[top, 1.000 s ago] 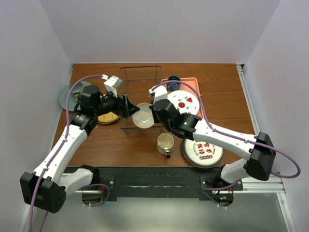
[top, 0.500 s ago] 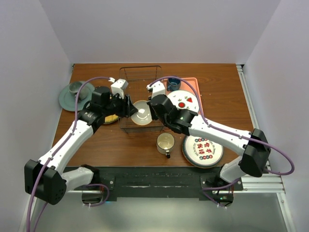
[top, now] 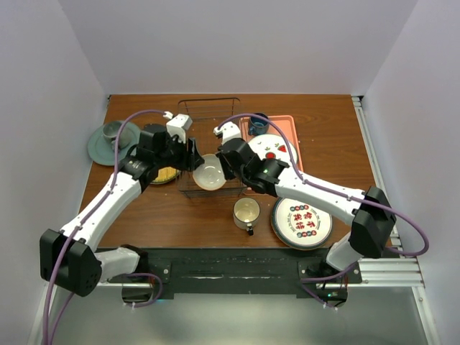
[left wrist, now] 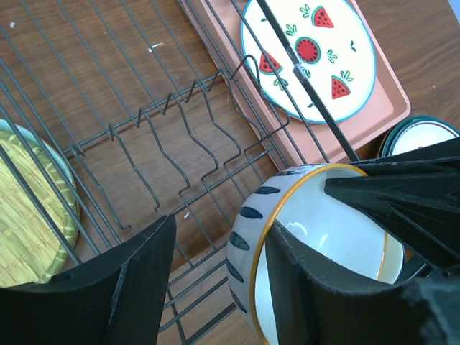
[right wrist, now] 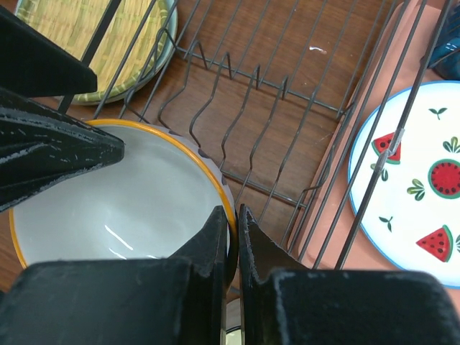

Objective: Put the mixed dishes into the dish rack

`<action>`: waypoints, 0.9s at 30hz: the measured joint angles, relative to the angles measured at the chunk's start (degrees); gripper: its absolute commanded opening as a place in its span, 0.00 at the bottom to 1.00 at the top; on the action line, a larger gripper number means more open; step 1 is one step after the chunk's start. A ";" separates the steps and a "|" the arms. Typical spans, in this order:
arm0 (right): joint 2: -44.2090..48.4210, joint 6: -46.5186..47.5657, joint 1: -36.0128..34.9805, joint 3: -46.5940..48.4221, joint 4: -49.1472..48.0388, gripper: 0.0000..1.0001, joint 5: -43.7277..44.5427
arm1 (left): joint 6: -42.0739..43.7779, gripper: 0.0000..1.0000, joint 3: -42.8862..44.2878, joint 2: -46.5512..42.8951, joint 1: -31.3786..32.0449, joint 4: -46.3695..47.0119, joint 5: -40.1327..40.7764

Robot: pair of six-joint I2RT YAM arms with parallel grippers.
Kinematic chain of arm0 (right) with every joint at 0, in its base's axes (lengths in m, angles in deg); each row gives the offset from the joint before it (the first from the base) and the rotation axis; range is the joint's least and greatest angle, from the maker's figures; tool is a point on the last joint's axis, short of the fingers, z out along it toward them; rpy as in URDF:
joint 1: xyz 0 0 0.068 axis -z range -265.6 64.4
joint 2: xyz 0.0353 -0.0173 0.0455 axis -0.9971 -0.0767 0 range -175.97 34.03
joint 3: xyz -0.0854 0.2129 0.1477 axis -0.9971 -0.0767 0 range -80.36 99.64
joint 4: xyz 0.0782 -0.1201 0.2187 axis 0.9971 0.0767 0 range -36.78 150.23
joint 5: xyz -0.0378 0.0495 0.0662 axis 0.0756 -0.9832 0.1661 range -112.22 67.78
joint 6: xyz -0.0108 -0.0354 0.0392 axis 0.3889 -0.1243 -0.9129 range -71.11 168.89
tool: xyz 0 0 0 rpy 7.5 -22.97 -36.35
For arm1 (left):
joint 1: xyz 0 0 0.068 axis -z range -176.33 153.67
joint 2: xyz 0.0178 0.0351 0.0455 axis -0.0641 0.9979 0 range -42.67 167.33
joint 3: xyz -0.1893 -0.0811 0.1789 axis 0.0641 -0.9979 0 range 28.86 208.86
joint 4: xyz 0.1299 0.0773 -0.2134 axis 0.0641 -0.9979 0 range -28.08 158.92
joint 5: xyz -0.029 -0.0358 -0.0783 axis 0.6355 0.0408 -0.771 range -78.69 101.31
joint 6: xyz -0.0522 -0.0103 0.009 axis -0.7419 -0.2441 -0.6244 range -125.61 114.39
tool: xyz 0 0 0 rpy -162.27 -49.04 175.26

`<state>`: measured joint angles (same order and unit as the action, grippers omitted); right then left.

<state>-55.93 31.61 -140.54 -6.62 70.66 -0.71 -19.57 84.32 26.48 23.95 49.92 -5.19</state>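
A cream bowl (top: 208, 174) with a gold rim and dark dashes outside is held tilted over the floor of the dark wire dish rack (top: 208, 108). My right gripper (top: 226, 167) is shut on the bowl's right rim; in the right wrist view the gripper (right wrist: 236, 215) pinches the rim of the bowl (right wrist: 115, 208). My left gripper (top: 195, 157) is open. In the left wrist view it (left wrist: 219, 230) straddles the left rim of the bowl (left wrist: 316, 223), one finger inside and one outside with a gap. A cream mug (top: 246, 212) and a teal-rimmed plate (top: 302, 223) sit in front.
The yellow textured plate (top: 162, 175) lies just left of the rack. A pink tray (top: 287, 126) right of the rack holds a white fruit-patterned plate (top: 277, 151) and a blue cup (top: 259, 123). A grey-green cup on a saucer (top: 111, 136) is at the far left.
My left gripper has come down to the bowl's left rim. My right gripper has shifted slightly towards the back-left with the bowl.
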 measured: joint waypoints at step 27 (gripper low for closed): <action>5.05 4.31 -0.17 3.26 0.15 0.72 -1.88 | -1.33 0.00 10.84 10.25 0.00 -5.31 5.29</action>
<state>-50.88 35.92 -140.72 -3.37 70.81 -2.59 -20.90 95.16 36.73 23.95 44.61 0.10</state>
